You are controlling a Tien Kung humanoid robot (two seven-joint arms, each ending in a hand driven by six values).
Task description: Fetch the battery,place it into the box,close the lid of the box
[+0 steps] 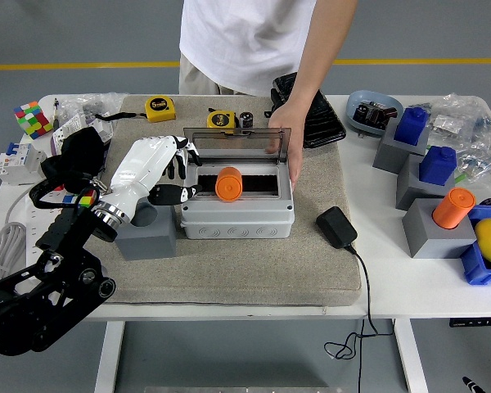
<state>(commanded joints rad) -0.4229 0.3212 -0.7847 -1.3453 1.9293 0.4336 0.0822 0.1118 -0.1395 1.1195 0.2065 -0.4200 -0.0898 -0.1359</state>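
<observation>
White table point(409, 299) on pale metal legs, a beige felt mat point(311, 254) spread across its middle, grey concrete floor point(82, 33) beyond with a yellow painted line point(74, 65) running across, even indoor light

Robot hand point(159, 173): glossy white plastic shell, black fingers point(178, 193), ribbed metallic wrist ring point(106, 213). Arm point(41, 286): black, semi-gloss. Box point(237, 206): smooth matt grey plastic; lid point(236, 141): clear smoky plastic. Battery point(228, 183): smooth orange, slight sheen. Mat point(254, 262): coarse beige cloth, rough weave. Surface point(409, 282): smooth white, matt. Grey block point(146, 233): matt plastic. Adapter point(336, 227): matt black plastic. Bags point(475, 135): crinkled clear film, glossy. Person's shirt point(245, 41): white cloth.
</observation>
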